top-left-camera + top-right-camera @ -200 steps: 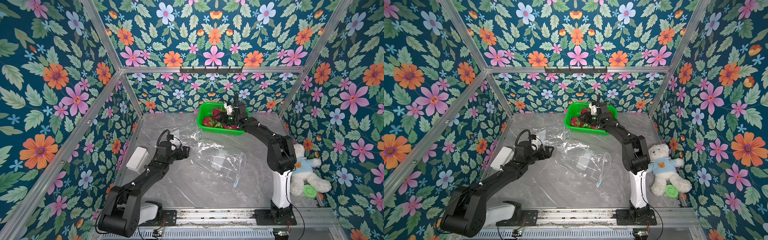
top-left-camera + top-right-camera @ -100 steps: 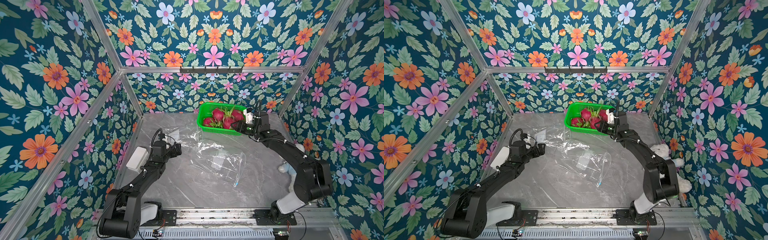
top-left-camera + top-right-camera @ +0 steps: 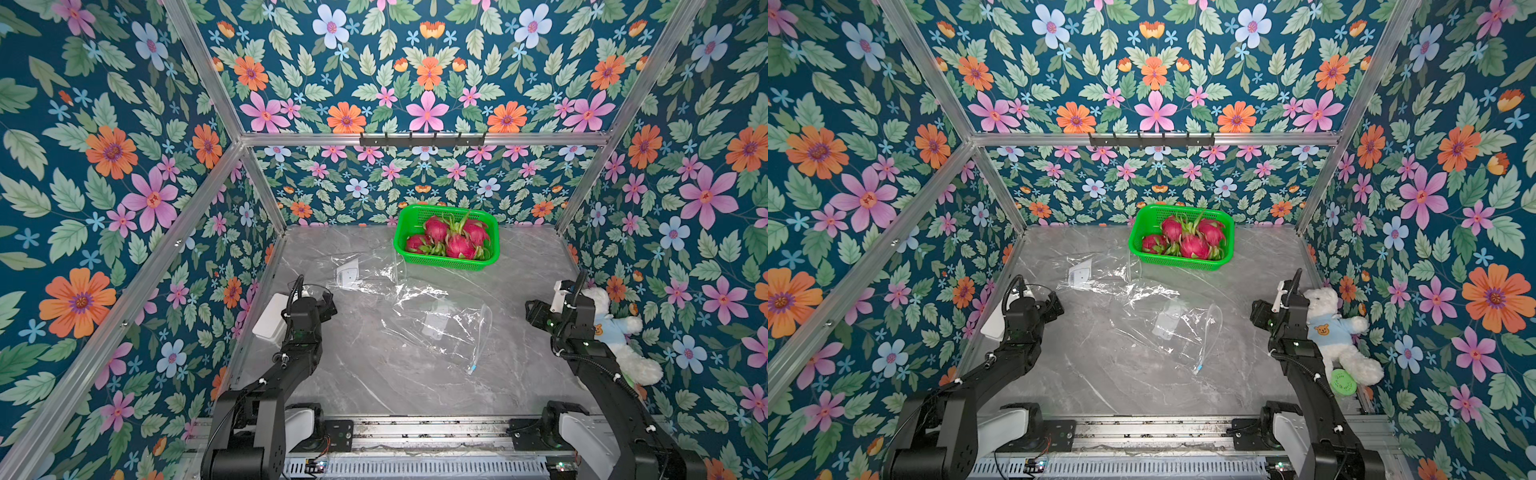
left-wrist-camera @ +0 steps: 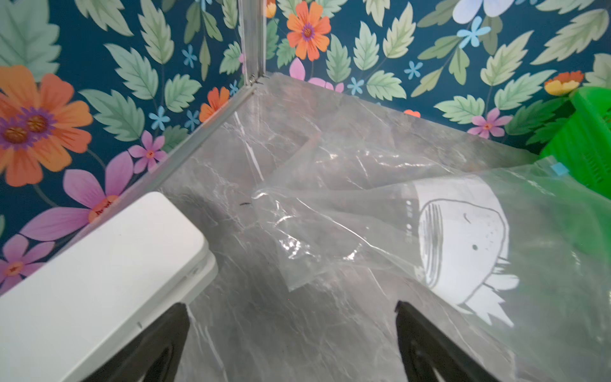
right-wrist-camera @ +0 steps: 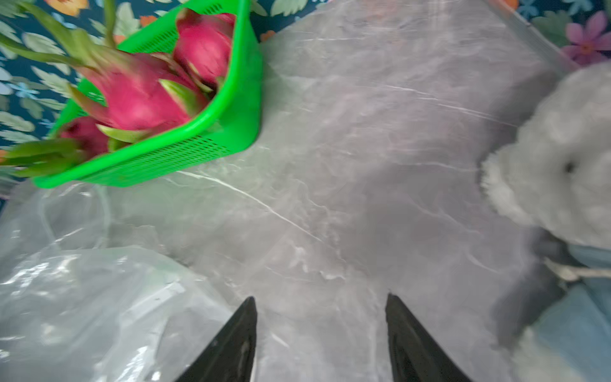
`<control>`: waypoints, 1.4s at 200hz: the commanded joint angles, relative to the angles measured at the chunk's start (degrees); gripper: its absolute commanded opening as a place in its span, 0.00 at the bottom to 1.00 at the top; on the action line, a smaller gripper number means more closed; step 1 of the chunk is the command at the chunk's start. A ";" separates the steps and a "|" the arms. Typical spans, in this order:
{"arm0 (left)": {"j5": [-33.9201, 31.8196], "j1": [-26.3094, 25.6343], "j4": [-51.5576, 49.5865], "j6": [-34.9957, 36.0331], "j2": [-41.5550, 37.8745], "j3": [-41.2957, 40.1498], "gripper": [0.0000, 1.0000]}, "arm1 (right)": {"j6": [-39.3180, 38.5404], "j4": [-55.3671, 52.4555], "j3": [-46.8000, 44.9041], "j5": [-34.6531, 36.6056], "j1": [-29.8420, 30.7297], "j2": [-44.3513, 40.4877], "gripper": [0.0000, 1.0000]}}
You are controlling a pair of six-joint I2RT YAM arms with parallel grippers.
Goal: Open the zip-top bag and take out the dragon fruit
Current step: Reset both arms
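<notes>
At the near left of the table [image 3: 374, 386], the left gripper [image 3: 328, 300] hangs low with its jaws spread wide and nothing between them; the left wrist view shows only bare marble between its dark fingers [image 4: 172, 334]; just to its left lies a white box [image 3: 272, 320] against the wall; just beyond its tips lies crumpled clear plastic printed with a white whale drawing [image 4: 463, 248].

At the near right, the right gripper [image 3: 532, 311] is also parted and holds nothing; in the right wrist view its fingertips [image 5: 246, 317] stand apart over grey marble, one at the edge of the plastic; to its right, against the wall, sits a white teddy bear [image 3: 615, 332] in a pale blue shirt, with a green disc [image 3: 1343, 382] by its foot.

Between the two arms, at mid-table, the zip-top bag [image 3: 449, 332] lies slack and wrinkled, its small blue slider at the near end; it touches neither gripper.

Farther off, at the far edge of the table and right of centre, stands a bright green basket [image 3: 446, 262] with perforated walls; all four dragon fruit sit inside it, packed against one another; in both top views they are oval, magenta-pink and studded with long green-tipped scales; one lies far left [image 3: 435, 228], one far right [image 3: 476, 233], one near centre [image 3: 459, 247] and one near left [image 3: 415, 243]; several scales reach above the rim.
</notes>
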 commanded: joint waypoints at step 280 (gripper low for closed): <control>12.06 1.73 35.80 12.80 23.54 -1.33 0.99 | -14.19 54.23 -6.39 6.33 5.35 31.64 0.99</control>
